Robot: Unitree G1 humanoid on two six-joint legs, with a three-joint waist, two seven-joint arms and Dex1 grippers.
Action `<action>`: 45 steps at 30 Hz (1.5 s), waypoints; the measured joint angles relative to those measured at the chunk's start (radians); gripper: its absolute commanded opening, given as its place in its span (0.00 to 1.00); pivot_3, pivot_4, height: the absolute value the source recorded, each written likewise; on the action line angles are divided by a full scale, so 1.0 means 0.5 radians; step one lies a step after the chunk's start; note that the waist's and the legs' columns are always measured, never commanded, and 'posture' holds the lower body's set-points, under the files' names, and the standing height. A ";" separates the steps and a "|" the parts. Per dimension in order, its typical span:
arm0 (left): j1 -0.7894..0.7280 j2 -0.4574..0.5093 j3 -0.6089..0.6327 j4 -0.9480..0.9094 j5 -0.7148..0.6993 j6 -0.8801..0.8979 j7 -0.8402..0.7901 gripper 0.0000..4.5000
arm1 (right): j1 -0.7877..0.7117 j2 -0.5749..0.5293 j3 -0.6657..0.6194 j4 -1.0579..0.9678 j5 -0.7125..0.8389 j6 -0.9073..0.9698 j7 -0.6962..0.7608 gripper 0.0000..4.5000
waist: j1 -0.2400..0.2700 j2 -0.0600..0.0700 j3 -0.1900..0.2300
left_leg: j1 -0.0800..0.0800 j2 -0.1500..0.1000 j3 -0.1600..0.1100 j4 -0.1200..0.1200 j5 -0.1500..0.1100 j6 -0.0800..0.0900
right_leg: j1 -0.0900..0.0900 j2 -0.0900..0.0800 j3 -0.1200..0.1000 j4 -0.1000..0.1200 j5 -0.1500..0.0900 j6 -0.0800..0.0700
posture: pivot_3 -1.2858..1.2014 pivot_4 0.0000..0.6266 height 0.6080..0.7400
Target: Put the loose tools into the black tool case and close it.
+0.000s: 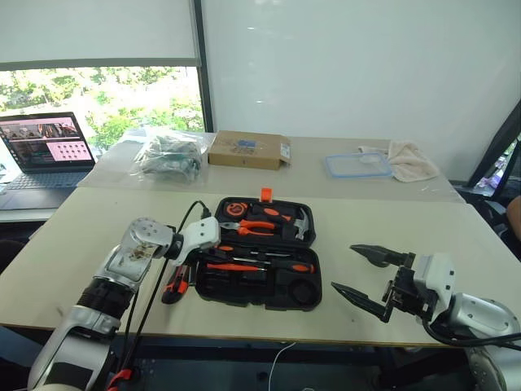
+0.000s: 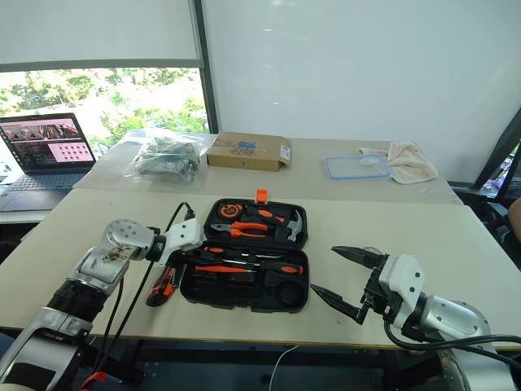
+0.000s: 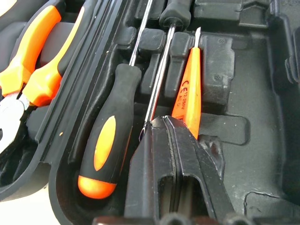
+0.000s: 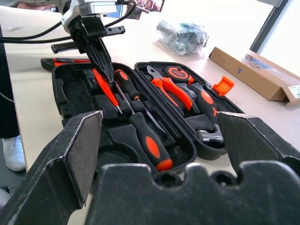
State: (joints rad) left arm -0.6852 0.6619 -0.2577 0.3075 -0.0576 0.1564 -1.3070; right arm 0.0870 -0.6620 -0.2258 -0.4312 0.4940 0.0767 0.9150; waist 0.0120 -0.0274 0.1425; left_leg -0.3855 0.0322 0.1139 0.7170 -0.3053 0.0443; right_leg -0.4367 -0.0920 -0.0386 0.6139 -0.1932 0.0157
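The black tool case [image 1: 213,287] lies open on the table, its orange latch [image 1: 265,194] at the far edge. In the near half lie two orange-and-black screwdrivers [image 3: 107,143] [image 4: 149,140] and a slim orange pen-like tool [image 3: 188,91]. My left gripper [image 3: 161,121] is shut and points down into that half. Its tips rest against one screwdriver's steel shaft [image 3: 161,70], and I cannot tell whether the shaft is pinched. The utility knife [image 1: 174,287] lies on the table just left of the case. Right of the case, my right gripper [image 1: 342,267] hovers open and holds nothing.
Orange-handled pliers [image 1: 256,228] and a small hammer [image 1: 299,225] sit in the case's far half. On the back table are a cardboard box [image 1: 248,149], a plastic bag [image 1: 169,156], a clear container lid [image 1: 358,164] and a cloth [image 1: 411,159]; a laptop stands on a separate surface to the left.
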 measured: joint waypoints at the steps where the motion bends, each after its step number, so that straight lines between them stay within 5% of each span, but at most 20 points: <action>1: 0.001 0.000 0.000 -0.003 0.000 -0.001 0.000 0.01 | 0.000 0.000 0.000 0.000 0.000 0.000 -0.001 1.00 | 0.000 0.000 0.000 | 0.000 0.000 0.000 0.000 0.000 0.000 | 0.000 0.000 0.000 0.000 0.000 0.000 | 0.52 0.24 1.00; 34: 0.234 -0.029 0.055 -0.231 -0.053 0.142 0.144 0.01 | 0.015 0.089 0.038 0.004 -0.042 -0.008 -0.032 1.00 | -0.002 0.006 -0.004 | 0.032 0.004 0.000 -0.005 -0.003 0.005 | 0.027 -0.002 0.002 0.001 -0.002 0.000 | 0.52 0.24 1.00; 39: 0.612 0.020 0.465 -0.323 -0.347 -0.051 0.152 0.29 | 0.028 0.089 0.025 0.007 -0.033 -0.014 -0.017 1.00 | -0.032 0.005 -0.004 | 0.028 0.009 0.000 -0.007 -0.002 0.003 | 0.020 -0.001 0.003 0.001 -0.003 -0.004 | 0.52 0.24 1.00; 45: 1.237 0.174 1.262 -0.261 -0.623 -0.307 0.236 0.77 | 0.042 0.086 0.026 0.077 -0.052 -0.155 0.081 1.00 | -0.047 0.006 -0.003 | 0.028 0.010 0.001 -0.011 -0.004 0.005 | 0.019 -0.005 0.000 -0.003 -0.003 -0.003 | 0.52 0.24 1.00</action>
State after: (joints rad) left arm -0.0666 0.7492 0.3731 0.1770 -0.3692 0.0027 -1.1889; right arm 0.1079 -0.6192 -0.2128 -0.3928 0.4681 -0.0007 0.9555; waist -0.0114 -0.0243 0.1409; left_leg -0.3713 0.0371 0.1144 0.7113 -0.3074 0.0469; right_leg -0.4270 -0.0947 -0.0388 0.6124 -0.1948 0.0142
